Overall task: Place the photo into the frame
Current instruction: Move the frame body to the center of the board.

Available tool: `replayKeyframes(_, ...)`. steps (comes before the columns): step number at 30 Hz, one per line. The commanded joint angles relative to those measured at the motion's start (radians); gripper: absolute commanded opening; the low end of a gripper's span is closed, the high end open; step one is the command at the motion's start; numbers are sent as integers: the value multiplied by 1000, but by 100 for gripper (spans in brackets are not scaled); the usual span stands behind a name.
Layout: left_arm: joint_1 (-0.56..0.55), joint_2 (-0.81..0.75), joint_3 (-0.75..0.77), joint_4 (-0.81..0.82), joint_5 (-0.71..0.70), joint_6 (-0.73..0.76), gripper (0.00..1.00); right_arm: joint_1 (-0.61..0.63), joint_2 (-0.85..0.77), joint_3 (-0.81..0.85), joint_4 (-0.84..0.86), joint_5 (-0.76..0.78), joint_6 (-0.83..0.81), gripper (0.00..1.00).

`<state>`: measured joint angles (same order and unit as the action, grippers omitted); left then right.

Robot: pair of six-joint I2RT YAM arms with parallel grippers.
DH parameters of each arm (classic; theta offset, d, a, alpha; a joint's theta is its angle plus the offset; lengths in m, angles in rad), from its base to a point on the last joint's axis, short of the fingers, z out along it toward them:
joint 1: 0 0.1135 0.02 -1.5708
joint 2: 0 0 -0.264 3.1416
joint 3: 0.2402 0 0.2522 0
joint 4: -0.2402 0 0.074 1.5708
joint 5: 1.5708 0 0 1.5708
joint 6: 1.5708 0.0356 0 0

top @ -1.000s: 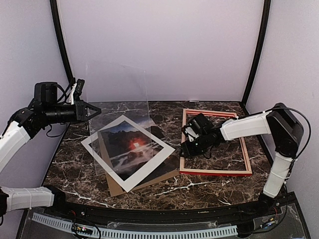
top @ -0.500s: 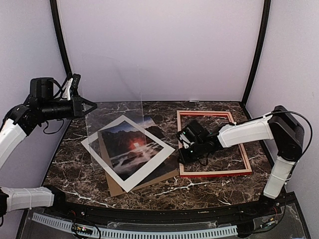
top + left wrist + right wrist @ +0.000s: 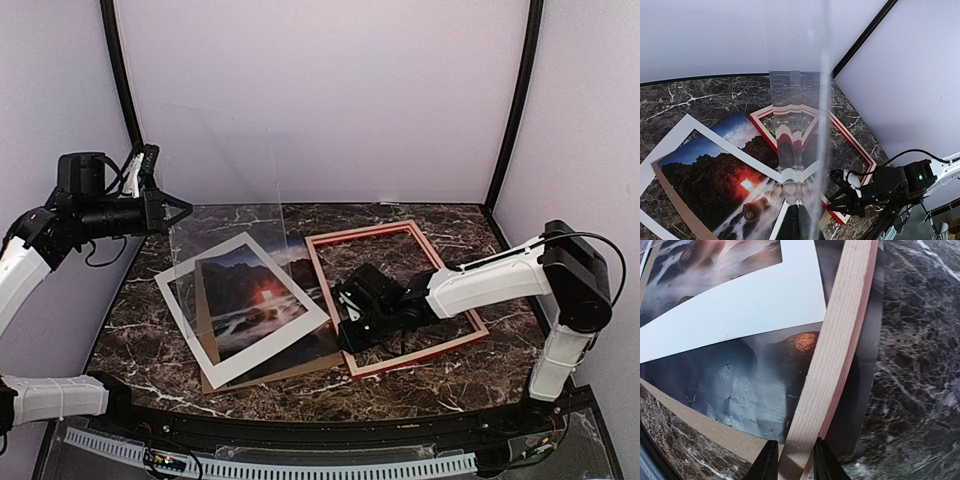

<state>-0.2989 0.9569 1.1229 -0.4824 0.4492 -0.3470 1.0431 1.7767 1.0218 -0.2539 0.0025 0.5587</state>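
Two grips were recorded: the left gripper (image 3: 176, 212) closed on an upright clear sheet (image 3: 225, 170), the right gripper (image 3: 792, 460) clamped on the frame (image 3: 360, 232), laid back-up overlapping the table-laid photo (image 3: 248, 296); frame positioning was judged in hand; squaring over the photo was required next.

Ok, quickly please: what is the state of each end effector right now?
Left end effector: closed, holding the clear sheet.
Right end effector: closed on a rail of the frame.

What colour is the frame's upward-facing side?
Pale wood, with red along its edge, on the frame; clearest in the right wrist view.
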Motion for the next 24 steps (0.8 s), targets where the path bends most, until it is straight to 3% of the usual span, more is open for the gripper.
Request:
replayKeyframes(1, 1, -10, 48, 3, -10, 18, 0, 62, 33, 44, 54, 13, 64, 26)
replayKeyframes(14, 1, -11, 19, 35, 4, -8, 0, 44, 12, -57, 152, 198, 257, 19)
replayKeyframes(24, 1, -6, 0, 57, 16, -16, 0, -23, -68, -163, 181, 238, 308, 16)
